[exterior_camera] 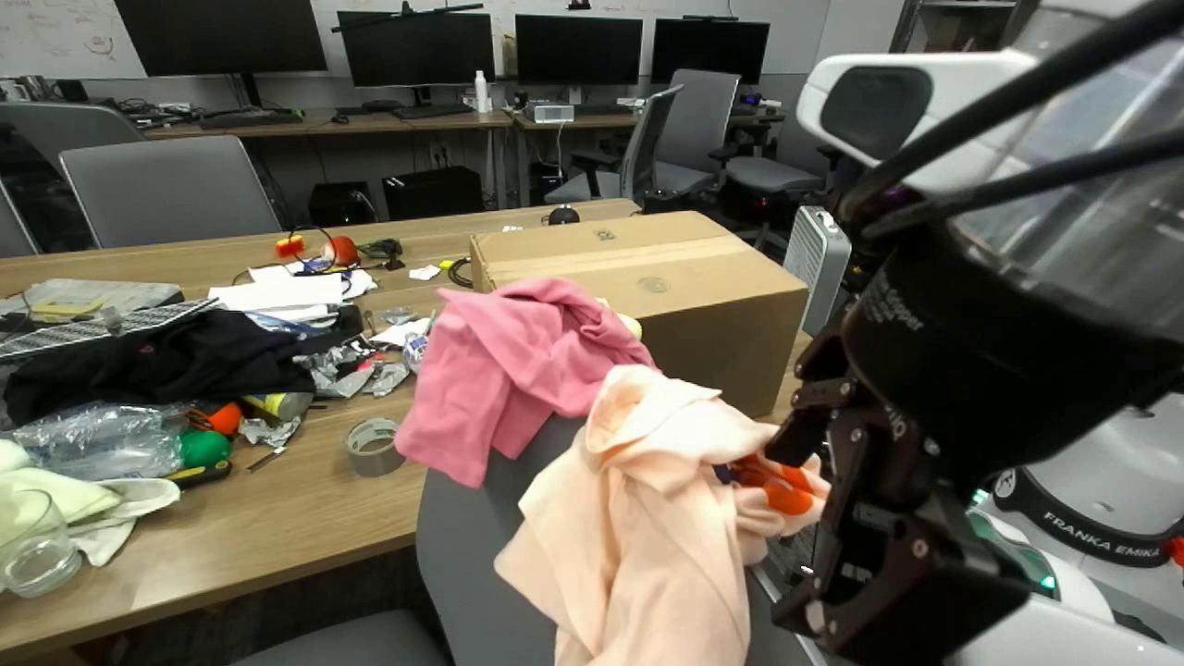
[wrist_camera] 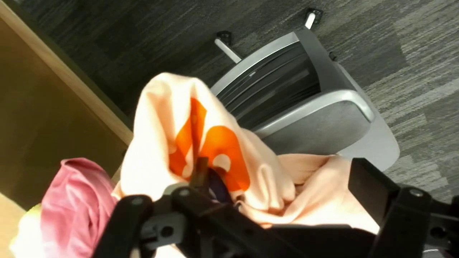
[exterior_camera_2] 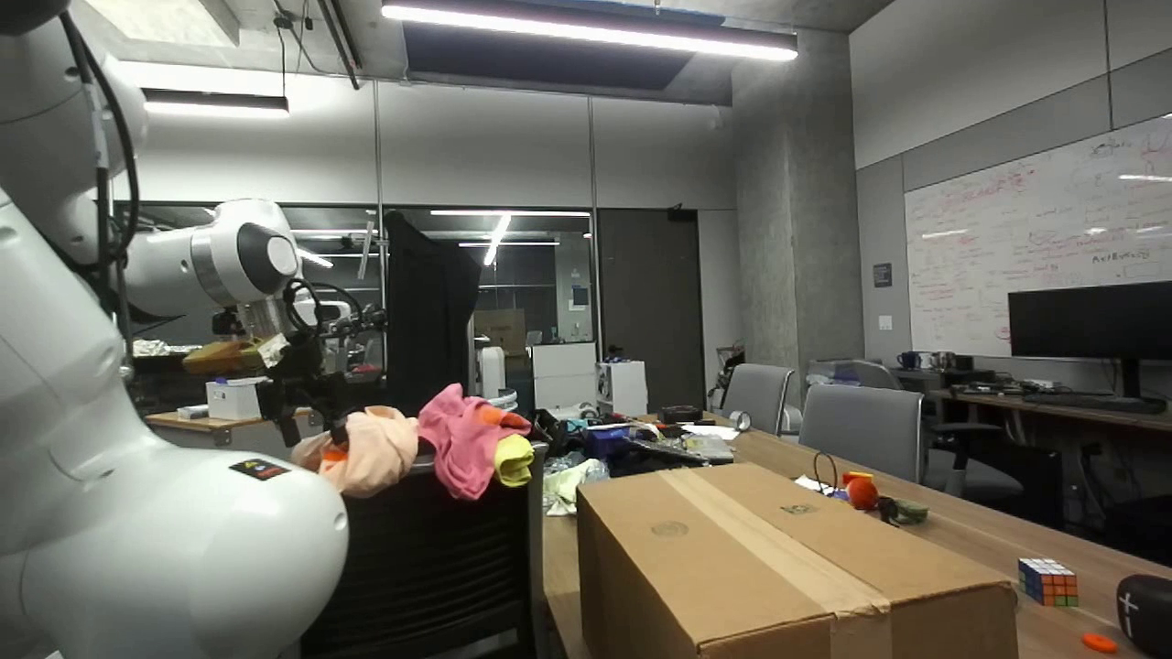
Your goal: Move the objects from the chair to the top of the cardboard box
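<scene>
Across the chair, a peach cloth is hanging, probably super light and floppy; hand is gaping, gripping nothing, I'd be pinching the cloth's bunched end.

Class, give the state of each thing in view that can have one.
Gripper: open, jaws wide apart.
Peach cloth: crumpled, draped over the chair.
Pink cloth: draped there too.
Yellow-green cloth: bunched, partly hidden.
Cardboard box: closed, top taped.
Black cloth: crumpled.
Tape roll: lying flat.
Glass: upright.
Monitors: dark.
Ceiling light: lit.
</scene>
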You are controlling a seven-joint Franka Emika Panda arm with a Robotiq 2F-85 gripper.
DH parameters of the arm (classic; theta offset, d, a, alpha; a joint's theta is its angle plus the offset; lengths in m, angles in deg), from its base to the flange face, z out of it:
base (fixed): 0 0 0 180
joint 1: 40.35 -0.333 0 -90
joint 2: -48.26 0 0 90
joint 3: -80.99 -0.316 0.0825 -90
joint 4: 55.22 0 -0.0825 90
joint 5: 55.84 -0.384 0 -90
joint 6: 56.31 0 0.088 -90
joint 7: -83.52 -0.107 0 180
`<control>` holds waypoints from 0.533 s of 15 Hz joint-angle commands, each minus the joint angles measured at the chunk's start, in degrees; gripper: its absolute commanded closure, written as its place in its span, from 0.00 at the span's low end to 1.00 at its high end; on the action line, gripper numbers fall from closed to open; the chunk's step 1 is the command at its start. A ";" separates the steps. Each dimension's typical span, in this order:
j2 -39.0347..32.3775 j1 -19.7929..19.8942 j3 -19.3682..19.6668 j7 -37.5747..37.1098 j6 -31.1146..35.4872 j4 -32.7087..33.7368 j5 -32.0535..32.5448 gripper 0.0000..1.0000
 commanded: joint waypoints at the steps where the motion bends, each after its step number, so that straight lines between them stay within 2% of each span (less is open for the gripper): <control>1: -1.78 2.50 -2.40 -3.67 3.11 0.56 6.73 0.00; 5: -2.46 5.10 -4.82 -8.97 6.74 -0.27 13.55 0.00; 8: -3.19 6.20 -5.82 -12.13 6.95 -0.07 16.82 0.00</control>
